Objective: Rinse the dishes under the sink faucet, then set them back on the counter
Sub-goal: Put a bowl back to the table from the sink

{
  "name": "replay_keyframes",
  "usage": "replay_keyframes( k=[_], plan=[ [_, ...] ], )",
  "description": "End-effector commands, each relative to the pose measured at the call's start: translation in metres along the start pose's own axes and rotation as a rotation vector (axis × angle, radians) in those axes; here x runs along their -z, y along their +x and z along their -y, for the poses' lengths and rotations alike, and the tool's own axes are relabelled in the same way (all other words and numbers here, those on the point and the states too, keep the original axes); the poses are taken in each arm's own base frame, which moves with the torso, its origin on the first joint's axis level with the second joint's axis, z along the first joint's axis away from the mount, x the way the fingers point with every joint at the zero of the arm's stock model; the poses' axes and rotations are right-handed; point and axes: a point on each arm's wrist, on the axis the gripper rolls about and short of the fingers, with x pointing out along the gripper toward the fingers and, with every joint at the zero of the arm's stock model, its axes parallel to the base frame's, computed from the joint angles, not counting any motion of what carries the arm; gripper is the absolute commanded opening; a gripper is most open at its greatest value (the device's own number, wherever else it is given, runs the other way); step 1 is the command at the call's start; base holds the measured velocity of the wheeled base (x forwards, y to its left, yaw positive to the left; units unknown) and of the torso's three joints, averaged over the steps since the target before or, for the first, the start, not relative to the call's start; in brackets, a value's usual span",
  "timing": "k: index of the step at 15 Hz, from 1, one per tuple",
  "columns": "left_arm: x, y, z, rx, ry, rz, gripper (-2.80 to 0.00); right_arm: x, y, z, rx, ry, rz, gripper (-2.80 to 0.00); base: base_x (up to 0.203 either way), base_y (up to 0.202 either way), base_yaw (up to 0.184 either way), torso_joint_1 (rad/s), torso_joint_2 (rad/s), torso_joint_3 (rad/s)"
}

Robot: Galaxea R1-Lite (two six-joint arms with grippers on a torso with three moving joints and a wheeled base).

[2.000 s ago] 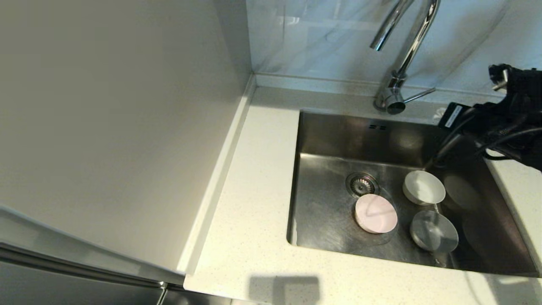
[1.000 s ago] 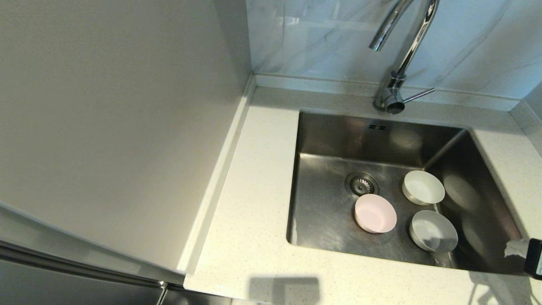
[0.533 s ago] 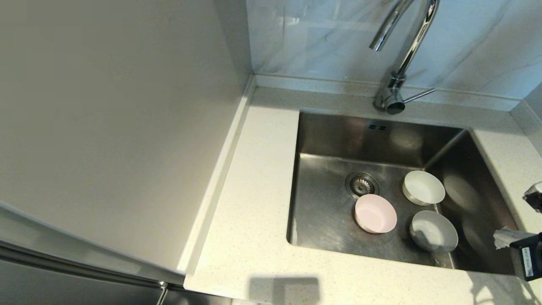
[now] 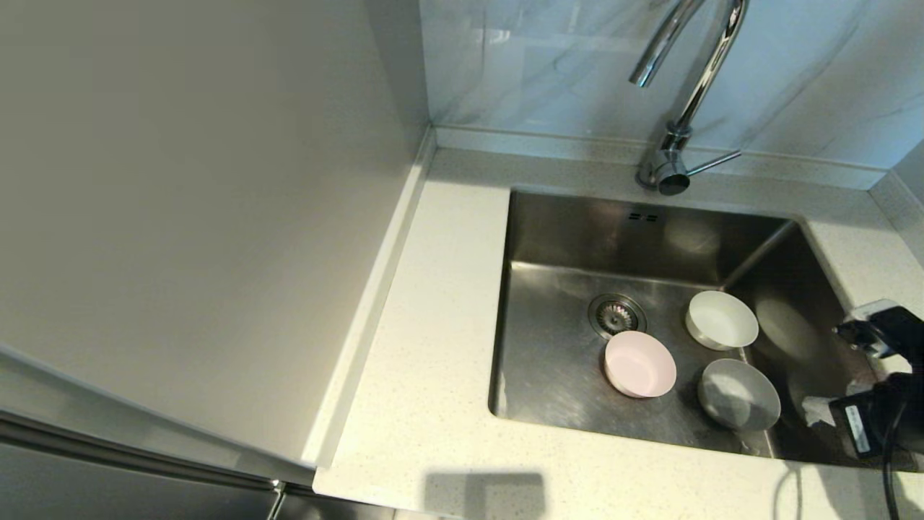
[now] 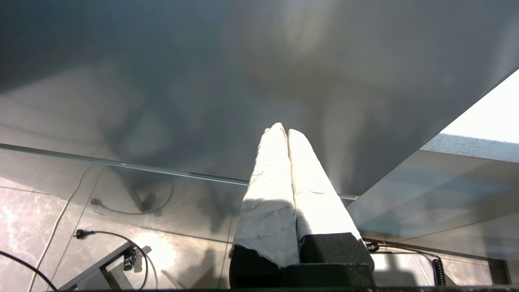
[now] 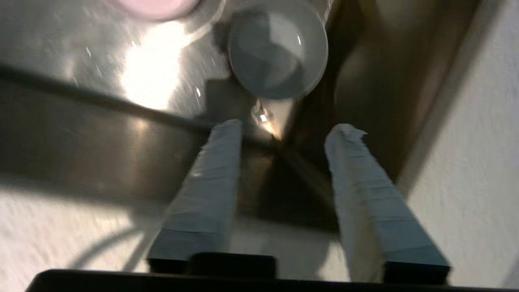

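Three bowls sit in the steel sink (image 4: 577, 231): a white bowl (image 4: 722, 319) at the right, a pink bowl (image 4: 640, 364) by the drain, and a grey-white bowl (image 4: 738, 394) at the front right. My right gripper (image 4: 830, 372) hovers open and holding nothing over the sink's front right corner, just right of the grey-white bowl. In the right wrist view the grey-white bowl (image 6: 277, 61) lies ahead of the open right gripper (image 6: 286, 129), with the pink bowl (image 6: 154, 4) at the edge. The chrome faucet (image 4: 693, 79) arches over the back. My left gripper (image 5: 282, 129) is parked low, shut on nothing.
The speckled counter (image 4: 433, 303) runs along the sink's left and front. A tall pale panel (image 4: 202, 217) stands at the left. Marble-look wall tile (image 4: 548, 65) backs the faucet, whose lever (image 4: 715, 162) points right. The drain strainer (image 4: 617, 314) lies behind the pink bowl.
My right arm left the back right by the faucet, then came back in at the front right and moved left over the sink's corner. The bowls have not moved.
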Motion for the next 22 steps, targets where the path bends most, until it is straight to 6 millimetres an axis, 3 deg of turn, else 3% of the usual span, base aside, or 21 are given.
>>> replay_keyframes(
  k=[1, 5, 8, 10, 13, 17, 22],
  plan=[
    [0.0, 0.0, 0.0, -0.001, 0.0, 0.003, -2.8, -0.025, 0.023, -0.009, -0.043, 0.045, 0.005, 0.0, 0.0, 0.0, 0.0, 0.0, 0.0, 0.0],
    [0.0, 0.0, 0.0, 0.0, 0.0, 0.003, -2.8, -0.076, 0.069, -0.033, -0.053, 0.199, 0.022, 0.0, 0.0, 0.0, 0.0, 0.0, 0.0, 0.0],
    [0.0, 0.0, 0.0, -0.001, 0.0, 0.003, -2.8, -0.097, 0.099, -0.041, 0.011, 0.215, 0.019, 0.0, 0.0, 0.0, 0.0, 0.0, 0.0, 0.0],
    [0.0, 0.0, 0.0, 0.0, -0.001, 0.005, -2.8, -0.108, 0.103, -0.039, 0.071, 0.206, -0.02, 0.0, 0.0, 0.0, 0.0, 0.0, 0.0, 0.0],
    [0.0, 0.0, 0.0, -0.001, 0.0, 0.003, -2.8, -0.115, 0.096, -0.033, 0.151, 0.161, -0.164, 0.0, 0.0, 0.0, 0.0, 0.0, 0.0, 0.0],
    [0.0, 0.0, 0.0, -0.001, -0.001, 0.003, -2.8, -0.112, 0.105, -0.036, 0.16, 0.155, -0.186, 0.0, 0.0, 0.0, 0.0, 0.0, 0.0, 0.0],
    [0.0, 0.0, 0.0, -0.001, -0.001, 0.003, -2.8, -0.124, 0.137, -0.043, 0.187, 0.243, -0.178, 0.0, 0.0, 0.0, 0.0, 0.0, 0.0, 0.0]
  ],
)
